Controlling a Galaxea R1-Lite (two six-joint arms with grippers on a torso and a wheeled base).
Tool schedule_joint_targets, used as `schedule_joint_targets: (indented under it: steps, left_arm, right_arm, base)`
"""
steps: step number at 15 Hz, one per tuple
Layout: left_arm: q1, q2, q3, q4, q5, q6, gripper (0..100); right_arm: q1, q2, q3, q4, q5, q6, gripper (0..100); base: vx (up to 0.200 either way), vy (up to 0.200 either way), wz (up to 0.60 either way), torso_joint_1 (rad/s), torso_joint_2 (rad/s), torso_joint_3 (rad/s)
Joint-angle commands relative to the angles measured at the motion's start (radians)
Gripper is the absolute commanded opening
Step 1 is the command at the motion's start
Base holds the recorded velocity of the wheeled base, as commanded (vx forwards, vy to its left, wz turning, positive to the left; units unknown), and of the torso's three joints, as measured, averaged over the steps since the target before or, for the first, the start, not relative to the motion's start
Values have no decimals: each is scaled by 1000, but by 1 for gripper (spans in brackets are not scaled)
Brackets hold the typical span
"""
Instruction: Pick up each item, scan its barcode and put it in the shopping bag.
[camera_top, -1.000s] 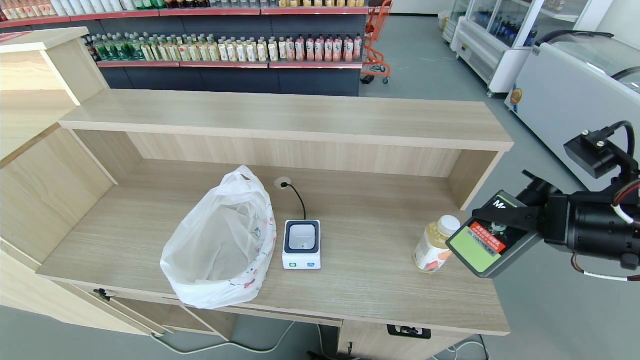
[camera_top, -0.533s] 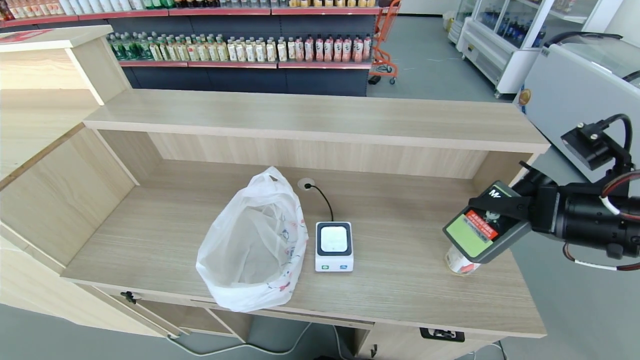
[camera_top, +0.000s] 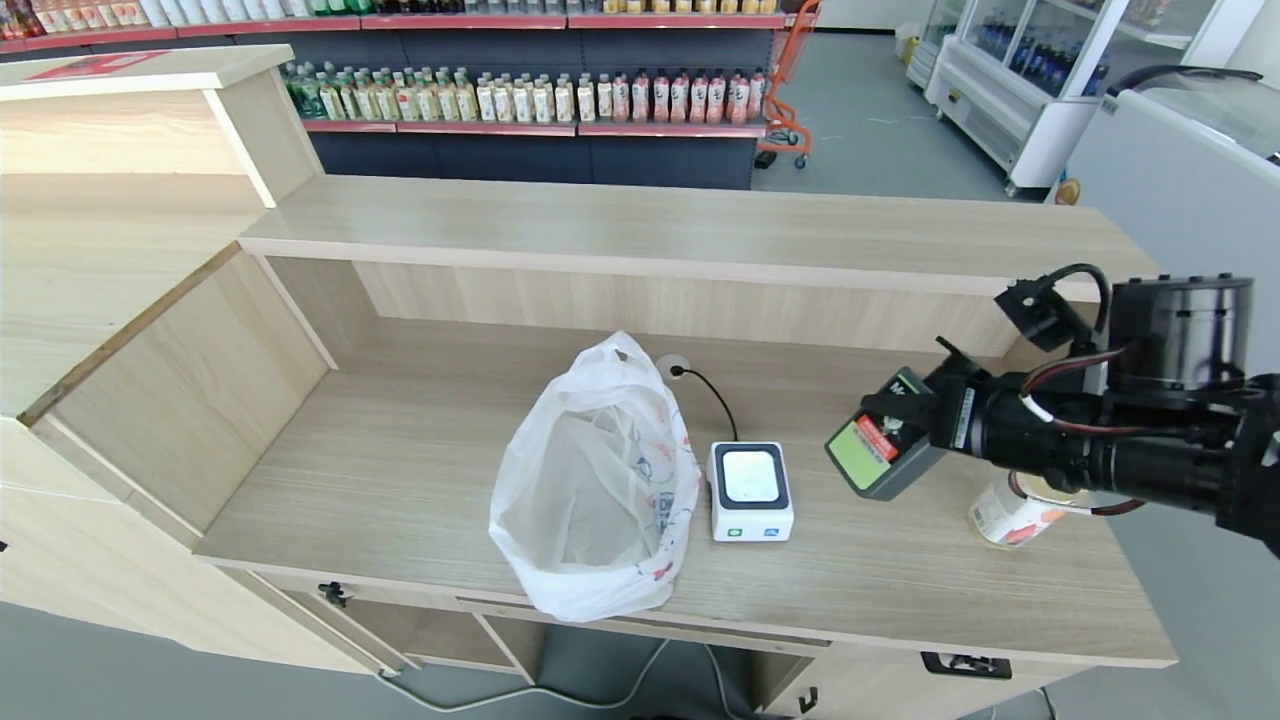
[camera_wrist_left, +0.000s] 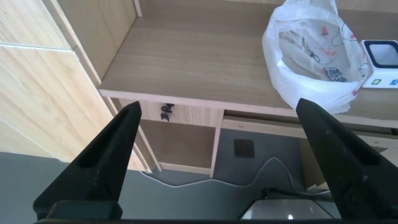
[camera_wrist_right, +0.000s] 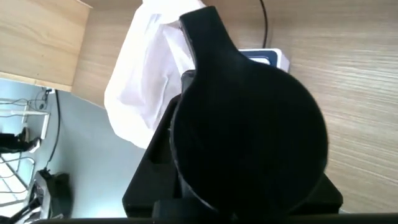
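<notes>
My right gripper (camera_top: 905, 418) is shut on a dark box (camera_top: 878, 452) with a green and red label. It holds the box tilted above the counter, just right of the white barcode scanner (camera_top: 750, 490). In the right wrist view the dark box (camera_wrist_right: 249, 143) hides most of the scene, with the scanner (camera_wrist_right: 268, 57) and the shopping bag (camera_wrist_right: 146, 81) beyond it. The white plastic shopping bag (camera_top: 590, 490) stands open left of the scanner. A juice bottle (camera_top: 1010, 512) stands at the counter's right end, partly hidden by my right arm. My left gripper (camera_wrist_left: 227, 162) hangs open below the counter's front edge, apart from the bag (camera_wrist_left: 317, 56).
The wooden counter (camera_top: 420, 450) has a raised back ledge and side walls. The scanner's black cable (camera_top: 710, 395) runs to a hole at the back. Drink shelves and freezers stand behind. Bare counter lies left of the bag.
The head camera has turned, shifting the whole picture rightwards. My right gripper has carried the box left, from beyond the bottle to just beside the scanner.
</notes>
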Motion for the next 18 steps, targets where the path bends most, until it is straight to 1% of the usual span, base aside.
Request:
schedule_joint_targets:
  steps: [1,3,5,6,11,14,18]
  left_arm:
    - [0,0,0,0,0,-1,100]
    - [0,0,0,0,0,-1,100]
    - [0,0,0,0,0,-1,100]
    - [0,0,0,0,0,-1,100]
    - [0,0,0,0,0,-1,100]
    - [0,0,0,0,0,-1,100]
    - [0,0,0,0,0,-1,100]
  right_arm:
    - [30,164,-2,-85,-11,-3,0]
    - [52,242,-5,-162,-80,-4,0]
    - [67,298,-14,-242,-82,-27,0]
    - [69,325,-41,-256,-82,-55,0]
    - [92,436,-163,-256,-82,-69,0]
    - [93,503,-217,-257,-82,-116,0]
    - [93,563,-278,-257,-86,-122,0]
  base:
    - [0,0,0,0,0,0]
    - [0,0,0,0,0,0]
    - [0,0,0,0,0,0]
    - [0,0,0,0,0,0]
    - [0,0,0,0,0,0]
    - [0,0,0,0,0,0]
    - [0,0,0,0,0,0]
